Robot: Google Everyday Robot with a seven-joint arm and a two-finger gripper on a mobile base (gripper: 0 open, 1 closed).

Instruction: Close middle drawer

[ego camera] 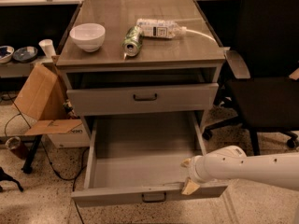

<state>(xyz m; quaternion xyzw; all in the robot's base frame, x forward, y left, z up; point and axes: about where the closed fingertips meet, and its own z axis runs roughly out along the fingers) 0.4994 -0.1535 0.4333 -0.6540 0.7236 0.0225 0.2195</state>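
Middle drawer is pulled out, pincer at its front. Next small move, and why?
Probably push the pincer straight in toward the cabinet. It sits at the right end of the middle drawer front panel, and the long tray is extended well out, so a forward push should slide it shut.

Office or lab workspace, not a home. Evidence:
- grey metal drawer cabinet (140, 59) standing on speckled terrazzo floor (42, 204)
- black wheeled office chair (266, 78) just to its right
- open cardboard box (39, 99) and a loose dark cable (51, 168) on the floor at left
- white robot arm (261, 169) reaching in from the right

The gripper (188, 175) sits at the right front corner of the pulled-out middle drawer (145, 196), fingers half closed.
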